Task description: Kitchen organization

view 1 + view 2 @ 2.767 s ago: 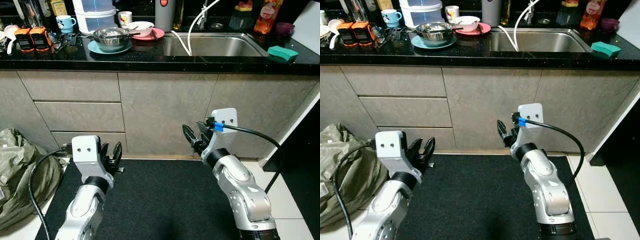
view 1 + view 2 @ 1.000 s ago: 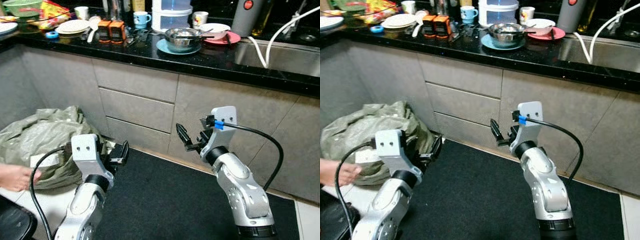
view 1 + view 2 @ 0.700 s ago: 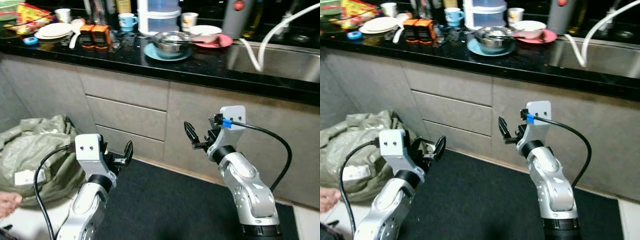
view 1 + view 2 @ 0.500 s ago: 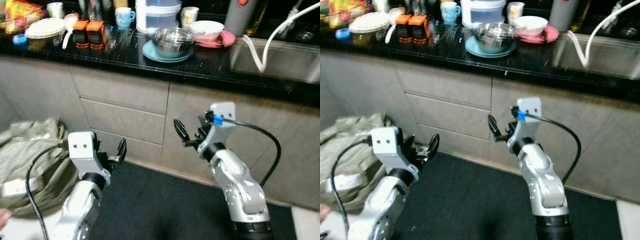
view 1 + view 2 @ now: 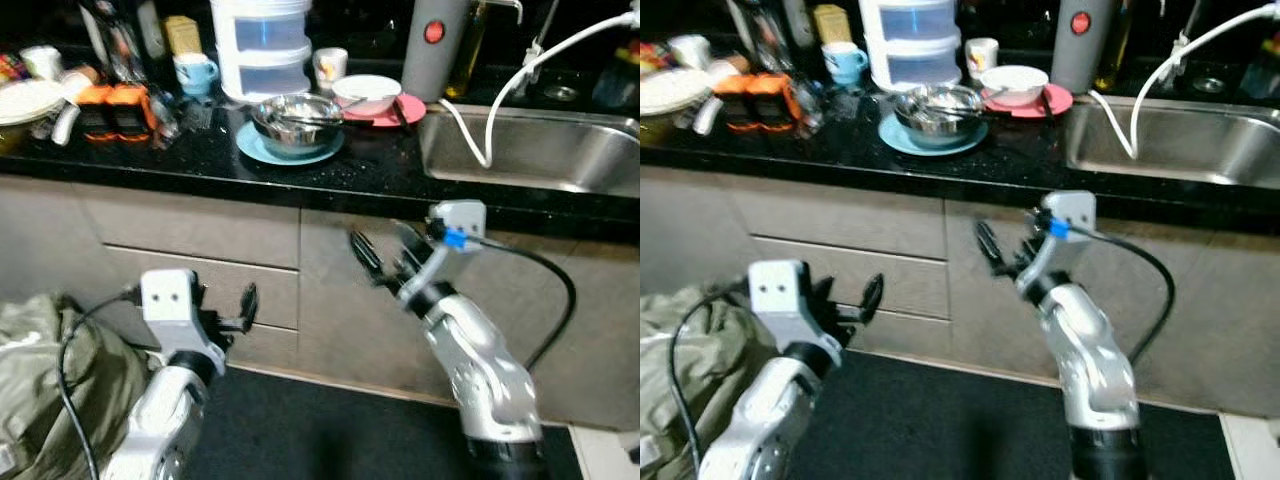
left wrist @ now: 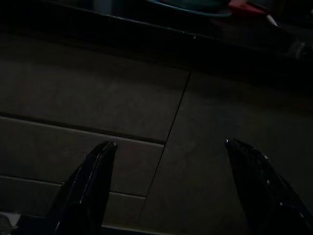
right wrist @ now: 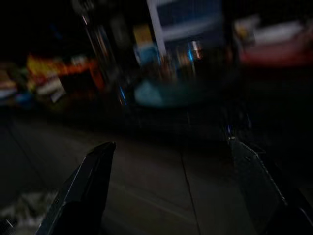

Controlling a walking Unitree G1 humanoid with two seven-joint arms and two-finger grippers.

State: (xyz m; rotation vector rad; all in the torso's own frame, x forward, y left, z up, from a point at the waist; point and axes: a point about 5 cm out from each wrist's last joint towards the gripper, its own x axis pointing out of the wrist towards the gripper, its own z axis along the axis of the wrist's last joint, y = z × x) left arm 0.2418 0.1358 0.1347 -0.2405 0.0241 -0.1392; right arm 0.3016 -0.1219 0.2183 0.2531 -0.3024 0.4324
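On the black counter (image 5: 200,160) a steel bowl (image 5: 295,118) sits on a teal plate (image 5: 262,147). A white bowl (image 5: 366,92) rests on a pink plate (image 5: 408,107) behind it. A blue mug (image 5: 194,72), a white mug (image 5: 329,68) and a white stacked container (image 5: 264,48) stand further back. My left gripper (image 5: 236,308) is open, low in front of the grey drawers (image 6: 98,147). Held below the counter edge, my right gripper (image 5: 386,250) is also open. Both hold nothing.
A steel sink (image 5: 530,150) with a white hose (image 5: 470,130) lies to the right, a grey flask (image 5: 434,45) beside it. Orange items (image 5: 110,108) and a white plate (image 5: 25,100) are at the counter's left. A green bag (image 5: 40,390) lies on the floor beside a black mat (image 5: 320,445).
The camera has closed on the counter, with the sink still in view and the bag still at the edge. Both grippers stay open and hold nothing.
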